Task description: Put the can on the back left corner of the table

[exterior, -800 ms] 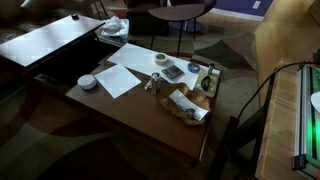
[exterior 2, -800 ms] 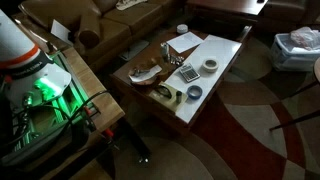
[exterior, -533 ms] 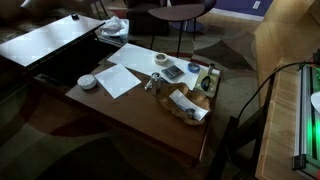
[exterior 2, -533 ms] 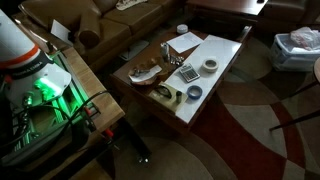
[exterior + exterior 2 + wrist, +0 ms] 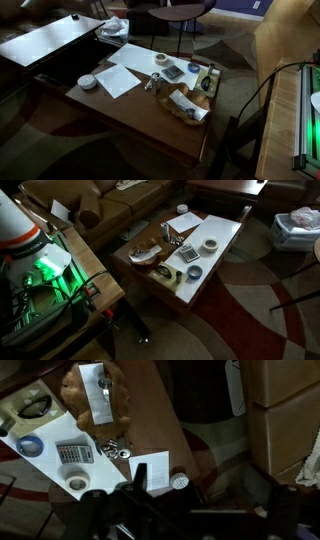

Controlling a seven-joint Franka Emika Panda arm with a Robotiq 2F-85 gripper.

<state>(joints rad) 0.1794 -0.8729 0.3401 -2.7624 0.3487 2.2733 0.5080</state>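
The can (image 5: 153,83) is a small silver cylinder with a pale top. It stands near the middle of the dark brown wooden table (image 5: 140,122), between the paper sheet (image 5: 120,78) and a brown bowl (image 5: 188,104). It also shows in an exterior view (image 5: 171,241) and in the wrist view (image 5: 121,453). My gripper (image 5: 200,498) shows only in the wrist view, as dark fingers set wide apart at the bottom edge. It hangs high above the table, off its edge near the white round container (image 5: 179,481), with nothing between the fingers.
On the table are a white tape roll (image 5: 162,59), a calculator (image 5: 172,71), a blue tape roll (image 5: 194,272) and the white round container (image 5: 88,81). A white-topped surface (image 5: 50,40) stands beside it, and a small round table (image 5: 180,12) stands behind it.
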